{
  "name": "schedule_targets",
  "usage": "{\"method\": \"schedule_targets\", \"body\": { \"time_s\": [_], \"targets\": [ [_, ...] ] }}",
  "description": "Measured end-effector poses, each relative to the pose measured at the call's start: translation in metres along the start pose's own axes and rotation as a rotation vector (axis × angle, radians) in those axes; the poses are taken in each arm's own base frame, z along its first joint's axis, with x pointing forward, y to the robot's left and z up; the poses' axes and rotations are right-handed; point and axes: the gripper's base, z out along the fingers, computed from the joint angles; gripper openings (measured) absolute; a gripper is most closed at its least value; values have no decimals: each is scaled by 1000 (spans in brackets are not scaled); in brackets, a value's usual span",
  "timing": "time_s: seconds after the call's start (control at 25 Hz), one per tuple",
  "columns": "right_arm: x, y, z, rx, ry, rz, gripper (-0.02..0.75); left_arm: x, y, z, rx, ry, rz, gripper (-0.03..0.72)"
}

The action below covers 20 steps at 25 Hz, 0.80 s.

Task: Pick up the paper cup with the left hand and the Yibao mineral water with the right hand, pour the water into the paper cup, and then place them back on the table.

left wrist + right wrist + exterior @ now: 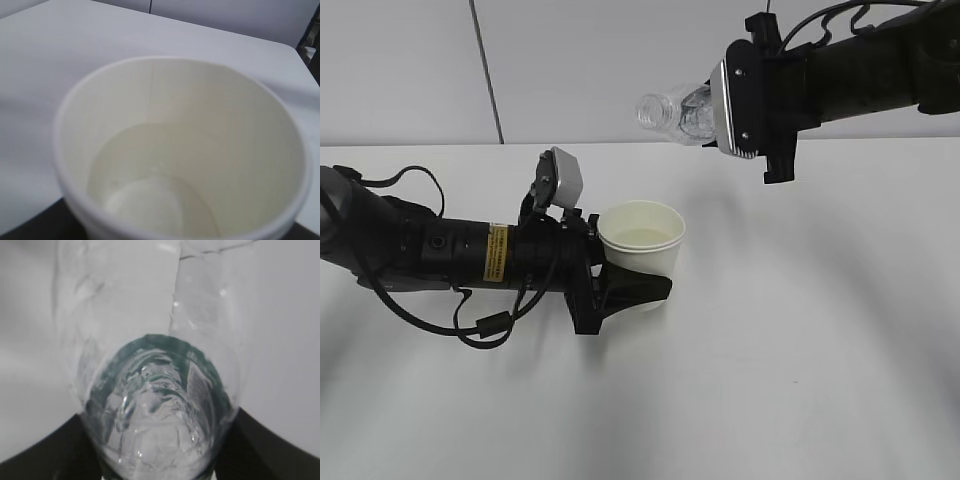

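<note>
The white paper cup [642, 240] is held upright just above the white table [800, 350], gripped low on its wall by my left gripper [630, 290], whose black fingers [645, 288] close round it. It fills the left wrist view [180, 150] and holds some clear water at the bottom. My right gripper [740, 95] is high at the upper right, shut on the clear Yibao bottle [672, 113], which lies about level with its open neck pointing left, above and right of the cup. In the right wrist view the bottle [155, 405] fills the frame between the black fingers [265, 450].
A pale grey panelled wall [570, 60] runs behind the table. The table edge and a dark object [312, 45] show at the far right of the left wrist view.
</note>
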Motion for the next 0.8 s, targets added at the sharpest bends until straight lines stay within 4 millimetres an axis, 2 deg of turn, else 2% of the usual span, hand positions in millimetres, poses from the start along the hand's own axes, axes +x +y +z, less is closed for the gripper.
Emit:
{"method": "schedule_targets", "body": {
  "time_s": [0.56, 0.8],
  "targets": [
    [1, 0, 0, 4, 5, 721, 445, 4, 17, -19, -64, -1, -6, 412],
    [-6, 2, 0, -51, -55, 860, 445, 8, 29, -34, -122, 8, -15, 412]
  ]
}}
